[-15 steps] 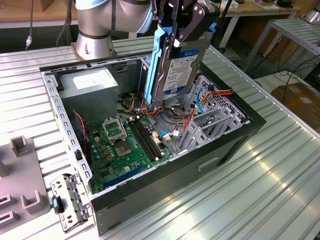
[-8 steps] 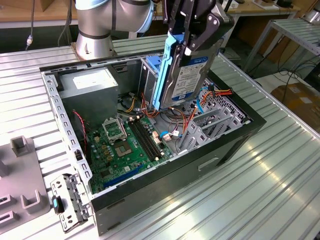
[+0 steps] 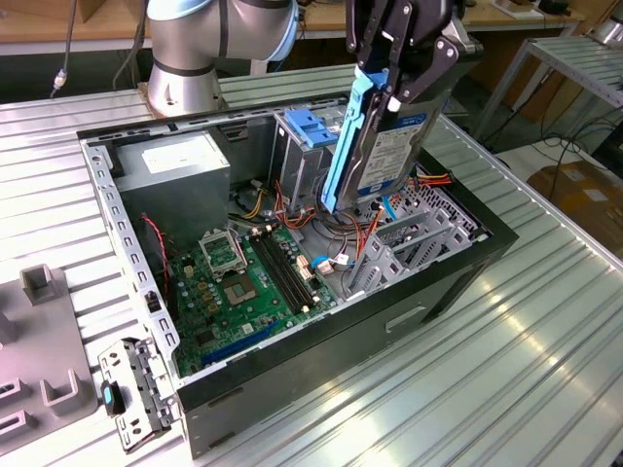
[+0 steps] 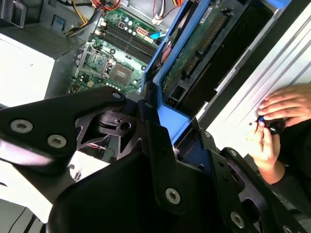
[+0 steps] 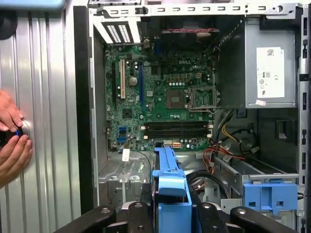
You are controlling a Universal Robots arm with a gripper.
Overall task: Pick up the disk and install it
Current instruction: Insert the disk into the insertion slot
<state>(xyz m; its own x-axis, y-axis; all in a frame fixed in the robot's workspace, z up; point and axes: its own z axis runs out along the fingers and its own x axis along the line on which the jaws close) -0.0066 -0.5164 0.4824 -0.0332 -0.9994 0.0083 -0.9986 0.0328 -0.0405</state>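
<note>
Gripper (image 3: 394, 92) clamped on upper end of disk (image 3: 384, 146), holding it on edge, tilted, above open computer case (image 3: 341, 331), over drive cage (image 3: 409, 243) at exterior view's right. Disk: dark flat rectangular body, white label on broad face, bright blue side rail (image 3: 341, 146) along edge. Second wrist view shows its green circuit-board underside (image 4: 194, 58). Motherboard (image 3: 234, 282) lies below, beside cage. Person's two hands hold small dark object outside case.
</note>
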